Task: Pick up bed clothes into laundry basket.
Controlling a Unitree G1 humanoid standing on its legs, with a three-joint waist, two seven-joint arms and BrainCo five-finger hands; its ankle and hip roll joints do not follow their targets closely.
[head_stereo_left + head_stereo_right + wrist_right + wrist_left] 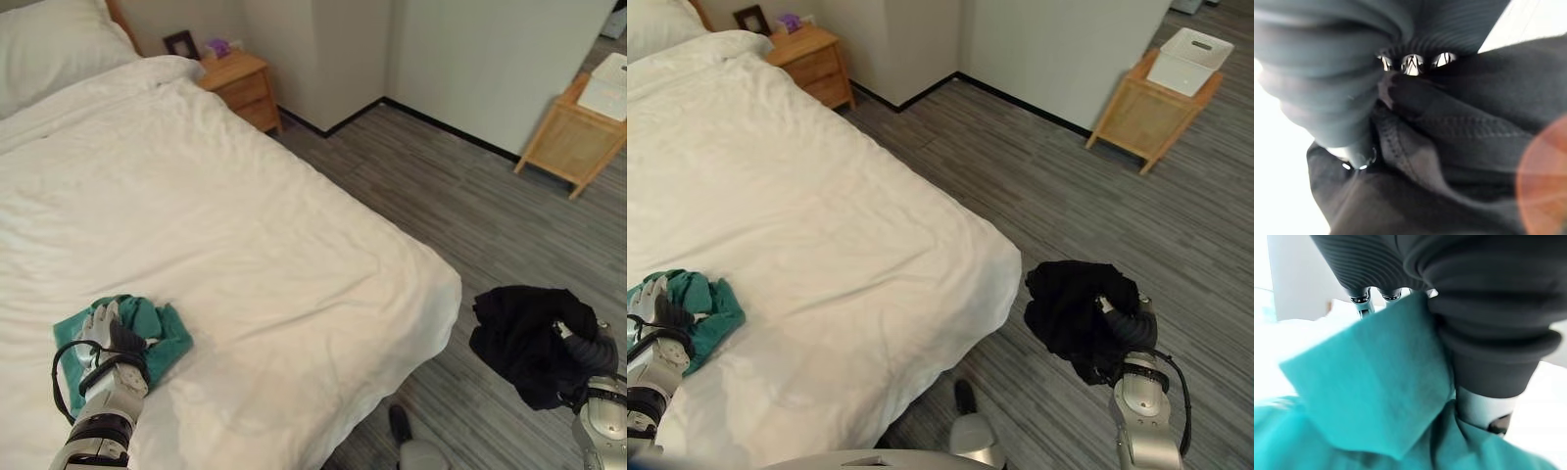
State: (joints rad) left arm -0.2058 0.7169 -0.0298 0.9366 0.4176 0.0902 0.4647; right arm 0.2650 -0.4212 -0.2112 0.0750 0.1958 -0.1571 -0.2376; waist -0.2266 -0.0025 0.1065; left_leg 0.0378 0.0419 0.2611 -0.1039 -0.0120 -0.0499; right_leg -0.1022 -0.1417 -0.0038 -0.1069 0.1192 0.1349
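A crumpled teal garment (162, 331) lies on the white bed (255, 215) near its foot. My left hand (106, 335) rests on top of it. In the left wrist view a fold of the teal cloth (1366, 382) stands loose between the open fingers and the thumb. My right hand (1129, 325) is out past the bed's corner, over the floor, shut on a bunched black garment (1073, 305) that hangs in the air. The right wrist view has the black fabric (1464, 132) pressed against the palm. A white basket (1187, 59) sits on a wooden stand at the far right.
A wooden nightstand (240, 83) stands by the head of the bed, next to a pillow (49, 44). Grey plank floor (460, 206) runs between the bed, the wall and the wooden stand (573, 142).
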